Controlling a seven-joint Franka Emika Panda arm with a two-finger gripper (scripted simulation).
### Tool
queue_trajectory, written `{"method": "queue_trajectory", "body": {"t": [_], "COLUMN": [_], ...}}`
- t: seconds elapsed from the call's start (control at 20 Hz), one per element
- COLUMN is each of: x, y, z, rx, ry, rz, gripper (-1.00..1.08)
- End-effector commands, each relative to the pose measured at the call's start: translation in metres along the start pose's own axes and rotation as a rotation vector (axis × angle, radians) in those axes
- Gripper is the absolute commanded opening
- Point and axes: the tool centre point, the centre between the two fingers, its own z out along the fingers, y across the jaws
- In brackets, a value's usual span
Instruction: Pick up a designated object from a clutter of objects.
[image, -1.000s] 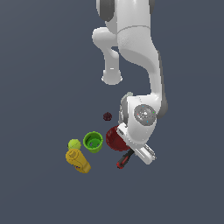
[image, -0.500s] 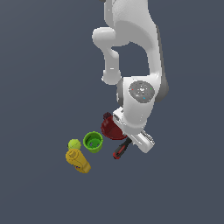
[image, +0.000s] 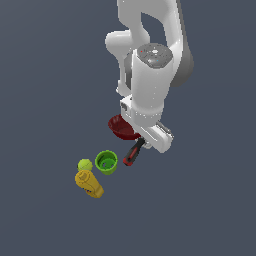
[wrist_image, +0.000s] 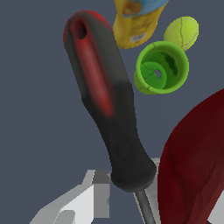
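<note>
A plain dark grey floor fills the exterior view. The white arm's gripper (image: 150, 136) sits low over the clutter, hiding its fingers, so how far they are spread cannot be told. Carried along with it are one dark red bowl (image: 120, 128) and one red-and-black-handled screwdriver (image: 133, 152); beneath it lie one green cup (image: 106, 162), one yellow-green ball (image: 85, 164) and one yellow bottle (image: 89, 183).

In the wrist view the screwdriver's handle (wrist_image: 105, 105) looms large, its shaft running down between pale gripper parts. The cup (wrist_image: 161, 68), ball (wrist_image: 181, 32), bottle (wrist_image: 136, 22) and bowl (wrist_image: 192, 166) surround it.

Simulated test scene, no room: featureless grey ground (image: 45, 75), rendered Panda arm (image: 150, 90), flat-shaded household clutter, no walls or furniture.
</note>
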Motion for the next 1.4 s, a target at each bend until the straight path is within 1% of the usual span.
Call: {"method": "queue_trajectory", "body": {"t": [0.0, 0.4, 0.75, 1.05, 1.35], "x": [0.001, 0.003, 0.006, 0.008, 0.009], "y": [0.011, 0.049, 0.074, 0.087, 0.092], "z": [-0.029, -0.116, -0.179, -0.213, -0.228], "rx": [0.003, 0.002, 0.001, 0.000, 0.000], "ry": [0.002, 0.001, 0.001, 0.002, 0.002], "rz": [0.000, 0.000, 0.000, 0.000, 0.000], "gripper": [-1.00, -1.00, -1.00, -1.00, -1.00]}}
